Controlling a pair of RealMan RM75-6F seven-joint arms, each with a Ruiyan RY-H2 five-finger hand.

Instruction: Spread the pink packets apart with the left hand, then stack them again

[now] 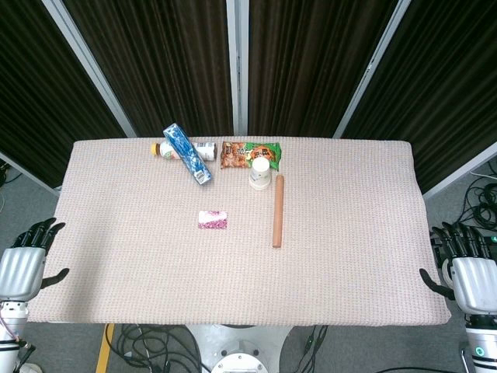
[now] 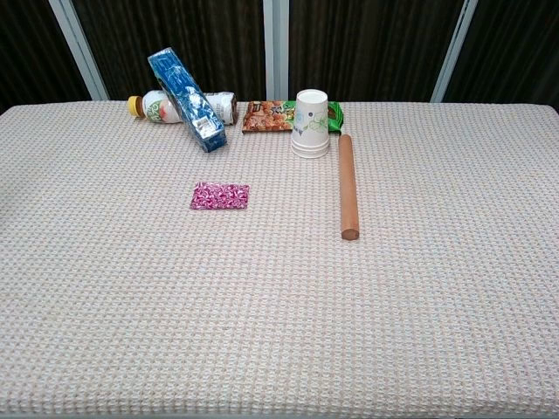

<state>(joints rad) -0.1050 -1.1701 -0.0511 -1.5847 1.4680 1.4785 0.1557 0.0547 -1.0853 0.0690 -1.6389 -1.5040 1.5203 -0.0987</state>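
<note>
The pink packets (image 1: pixel 213 219) lie as one small flat pile near the middle of the table, also seen in the chest view as the pink packets (image 2: pixel 220 195). My left hand (image 1: pixel 25 261) hangs off the table's left edge, fingers spread, holding nothing. My right hand (image 1: pixel 464 268) sits off the right edge, fingers apart and empty. Both hands are far from the packets. Neither hand shows in the chest view.
At the back stand a blue box (image 1: pixel 187 154) leaning over a lying bottle (image 1: pixel 203 150), a snack bag (image 1: pixel 242 154), and stacked paper cups (image 1: pixel 260 173). A wooden rolling pin (image 1: pixel 278 210) lies right of the packets. The woven cloth table (image 1: pixel 140 256) spans the view.
</note>
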